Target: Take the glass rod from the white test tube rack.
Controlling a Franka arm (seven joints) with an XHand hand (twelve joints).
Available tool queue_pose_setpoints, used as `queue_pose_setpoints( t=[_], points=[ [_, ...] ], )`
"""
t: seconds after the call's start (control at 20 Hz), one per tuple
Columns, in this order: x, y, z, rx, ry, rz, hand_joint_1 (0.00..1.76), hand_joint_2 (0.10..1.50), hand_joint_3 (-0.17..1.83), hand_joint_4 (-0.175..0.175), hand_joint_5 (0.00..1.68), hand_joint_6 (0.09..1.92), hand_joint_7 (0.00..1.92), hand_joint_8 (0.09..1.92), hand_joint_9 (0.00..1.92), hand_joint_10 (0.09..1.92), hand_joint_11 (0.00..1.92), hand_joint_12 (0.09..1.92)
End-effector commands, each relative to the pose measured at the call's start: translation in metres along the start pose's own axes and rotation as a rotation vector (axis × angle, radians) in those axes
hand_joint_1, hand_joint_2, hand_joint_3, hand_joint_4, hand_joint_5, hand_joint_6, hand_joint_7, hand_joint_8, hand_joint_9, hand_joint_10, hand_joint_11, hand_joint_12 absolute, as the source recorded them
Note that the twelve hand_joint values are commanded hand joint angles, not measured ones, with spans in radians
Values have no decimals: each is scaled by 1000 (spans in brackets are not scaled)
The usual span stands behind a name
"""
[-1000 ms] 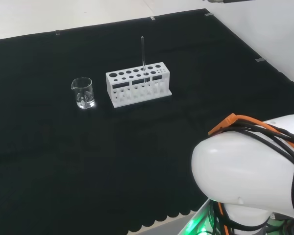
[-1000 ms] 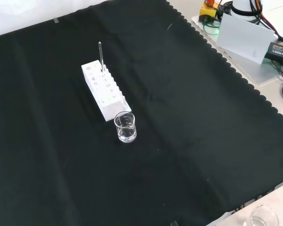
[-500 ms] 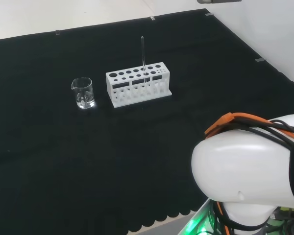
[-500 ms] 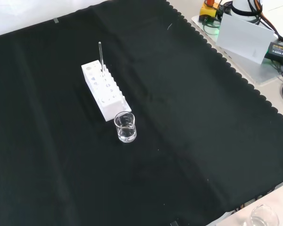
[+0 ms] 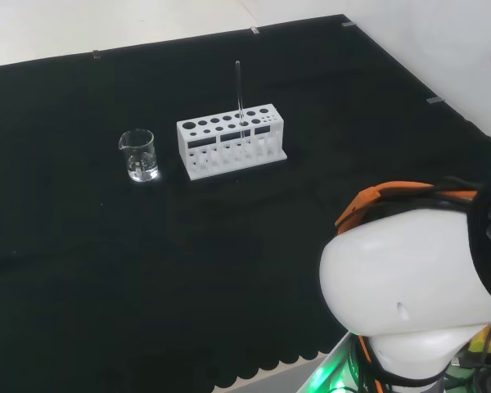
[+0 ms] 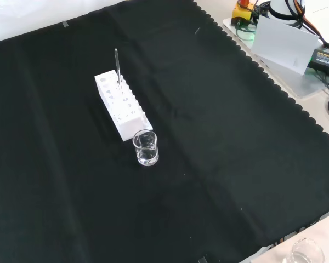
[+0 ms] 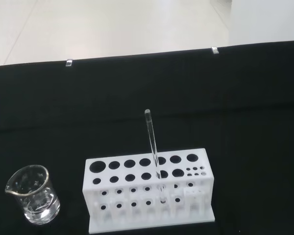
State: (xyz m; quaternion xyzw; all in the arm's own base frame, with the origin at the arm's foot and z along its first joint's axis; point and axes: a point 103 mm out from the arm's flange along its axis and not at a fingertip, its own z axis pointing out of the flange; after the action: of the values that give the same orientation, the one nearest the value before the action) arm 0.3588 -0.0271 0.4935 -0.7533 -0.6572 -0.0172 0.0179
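Surface: black cloth with a scalloped edge covers the bench; pale floor beyond it in the head view.
Rack: white plastic test tube rack stands on the cloth, near centre.
Rod: thin clear glass rod stands upright in a rack hole.
Beaker: small clear glass beaker stands just beside the rack's end.
Hand: state cannot be told.
Change: rack, rod and beaker are unmoved; the white arm link has shifted slightly.
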Motion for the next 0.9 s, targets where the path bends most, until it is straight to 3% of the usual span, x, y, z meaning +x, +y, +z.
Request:
queue_pose_setpoints(
  t=[0.05, 0.9],
  points=[
    [-4, 65, 21, -2, 14, -18, 659, 1157, -175, -113, 243, 87, 123, 801, 212, 844, 30, 1456],
    [-7, 135, 74, 25, 75, -32, 681, 1160, -175, -112, 332, 87, 229, 820, 302, 811, 81, 1441]
  ],
)
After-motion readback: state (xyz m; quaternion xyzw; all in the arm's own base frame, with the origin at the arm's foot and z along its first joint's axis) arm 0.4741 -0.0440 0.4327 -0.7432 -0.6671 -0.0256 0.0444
